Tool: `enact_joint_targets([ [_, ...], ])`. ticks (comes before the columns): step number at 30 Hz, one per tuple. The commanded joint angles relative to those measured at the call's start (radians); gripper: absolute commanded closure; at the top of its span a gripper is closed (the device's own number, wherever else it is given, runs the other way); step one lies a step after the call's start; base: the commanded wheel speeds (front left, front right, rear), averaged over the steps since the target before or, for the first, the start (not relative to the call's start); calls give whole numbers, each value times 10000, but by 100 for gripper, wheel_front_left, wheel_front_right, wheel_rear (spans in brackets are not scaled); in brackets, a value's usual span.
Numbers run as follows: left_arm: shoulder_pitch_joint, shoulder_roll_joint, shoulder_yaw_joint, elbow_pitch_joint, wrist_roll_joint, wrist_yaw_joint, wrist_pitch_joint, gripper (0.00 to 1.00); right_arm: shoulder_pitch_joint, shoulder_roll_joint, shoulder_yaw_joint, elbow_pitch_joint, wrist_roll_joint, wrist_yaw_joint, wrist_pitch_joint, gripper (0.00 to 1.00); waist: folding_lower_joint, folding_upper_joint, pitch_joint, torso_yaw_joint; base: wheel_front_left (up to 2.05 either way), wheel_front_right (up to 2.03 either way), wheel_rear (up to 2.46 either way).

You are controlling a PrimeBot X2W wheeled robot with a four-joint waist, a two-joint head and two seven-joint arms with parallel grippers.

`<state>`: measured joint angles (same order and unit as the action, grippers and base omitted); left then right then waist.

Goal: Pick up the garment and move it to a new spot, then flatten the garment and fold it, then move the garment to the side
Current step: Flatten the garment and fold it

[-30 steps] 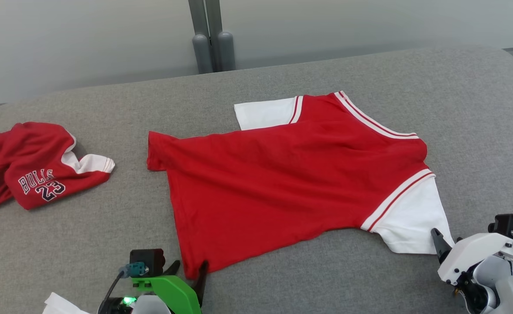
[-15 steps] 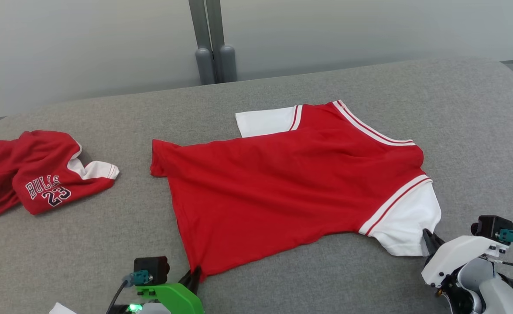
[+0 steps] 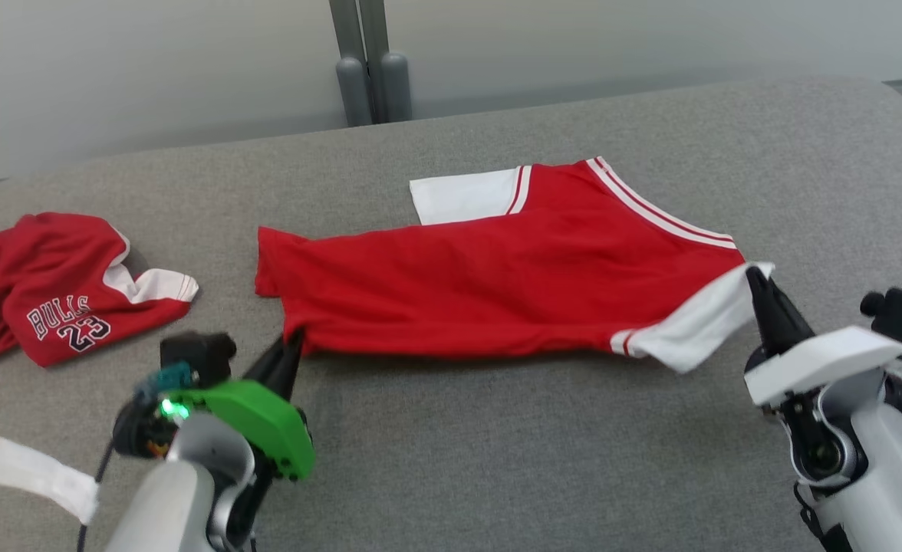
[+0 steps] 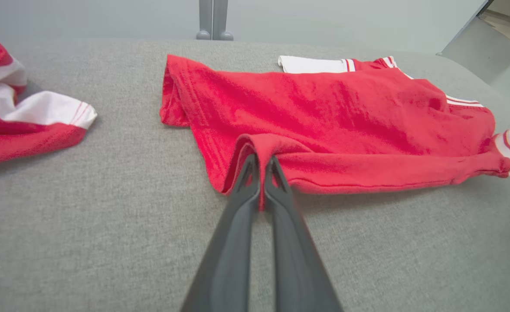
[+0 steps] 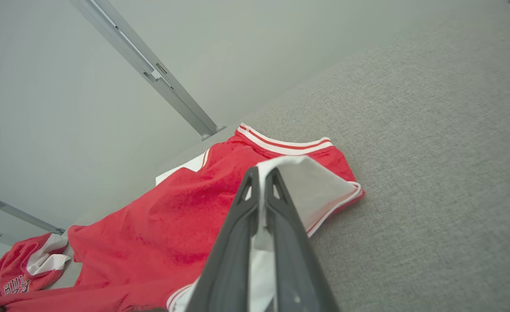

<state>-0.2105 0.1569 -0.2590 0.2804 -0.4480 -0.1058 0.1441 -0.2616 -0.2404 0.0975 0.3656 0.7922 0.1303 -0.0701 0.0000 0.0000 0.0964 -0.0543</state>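
In the last second both grippers went from wide open to fully closed. Now the left gripper (image 3: 294,349) pinches the red hem corner (image 4: 261,145) and the right gripper (image 3: 756,280) pinches the white sleeve (image 3: 692,326), with the near edge of the shirt (image 3: 512,276) lifted and carried toward the far side, so I judge the pick-up has begun. The shirt lies in the middle of the grey surface (image 3: 497,460) with free room in front and to the right, while the 2nd shirt (image 3: 60,299) lies well apart on the left.
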Motion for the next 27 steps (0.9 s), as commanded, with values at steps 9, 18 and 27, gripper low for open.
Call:
enact_joint_targets([
  [9,-5058,1341,177,315,32,-218,610,100,-4139,-445,1359,-274,797,7,-564,100,0,0,2866,-194,0,0,0],
  [18,-10017,2349,-624,2451,-499,-252,586,100,-9112,-847,2394,654,1966,8,-805,100,0,0,4481,-437,0,0,0],
  [27,-13512,2357,-1318,4525,-1378,-256,-140,100,-12807,-1423,2900,1798,2261,8,-1447,100,0,0,5033,-377,0,0,0],
])
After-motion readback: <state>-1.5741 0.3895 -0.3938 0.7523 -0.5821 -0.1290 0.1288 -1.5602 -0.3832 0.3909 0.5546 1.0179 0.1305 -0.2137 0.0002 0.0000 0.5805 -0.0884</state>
